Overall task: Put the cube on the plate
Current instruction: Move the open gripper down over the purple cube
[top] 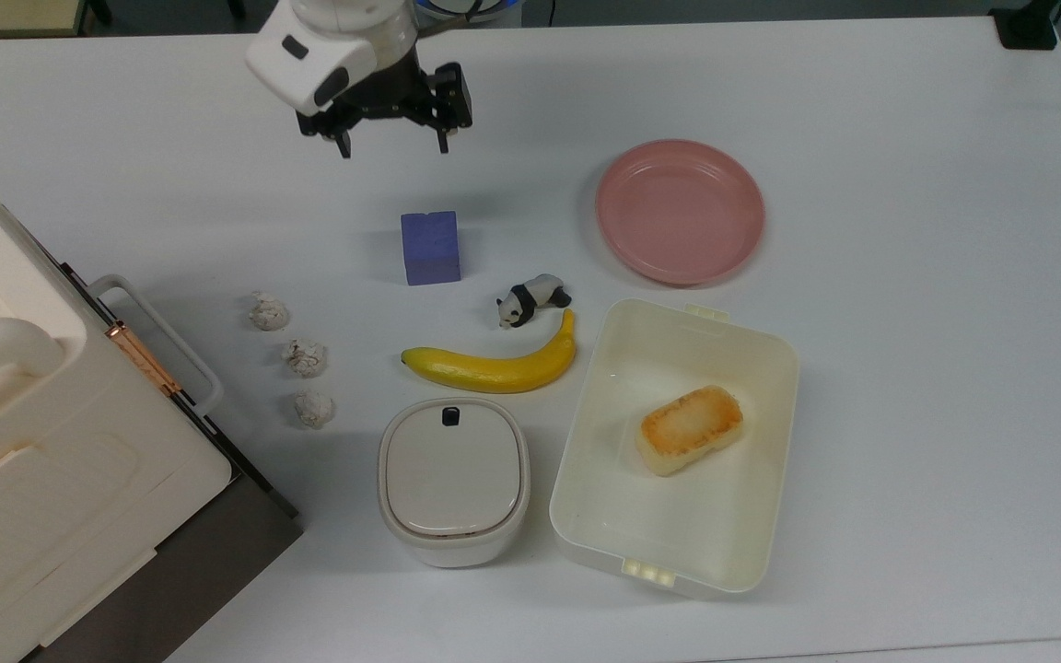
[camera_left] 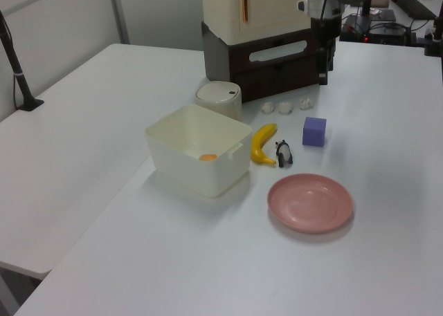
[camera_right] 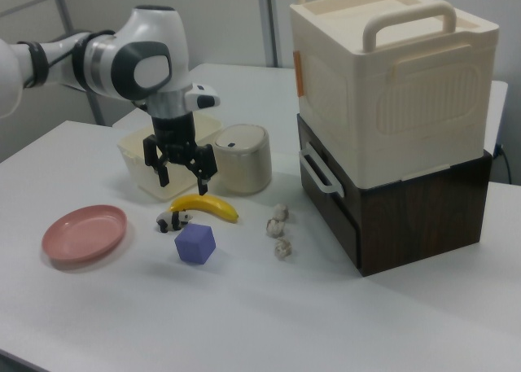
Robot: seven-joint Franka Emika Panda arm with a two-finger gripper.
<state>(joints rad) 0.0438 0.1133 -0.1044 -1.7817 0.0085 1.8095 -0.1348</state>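
Bare table (top: 908, 304) around cube (top: 430, 247), plate (top: 680, 211) well apart

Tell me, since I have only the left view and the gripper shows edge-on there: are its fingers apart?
Observer: Yes. In the top view the gripper is open, with nothing between its fingers.
Operator: Is it lined up over the cube?
Observer: Not yet. In the top view the cube sits nearer the bottom edge than the gripper, with bare table between them.
Operator: What is the orange bit in the tray?
Observer: The top view shows a toasted, bread-like piece lying flat on the floor of the cream tray.
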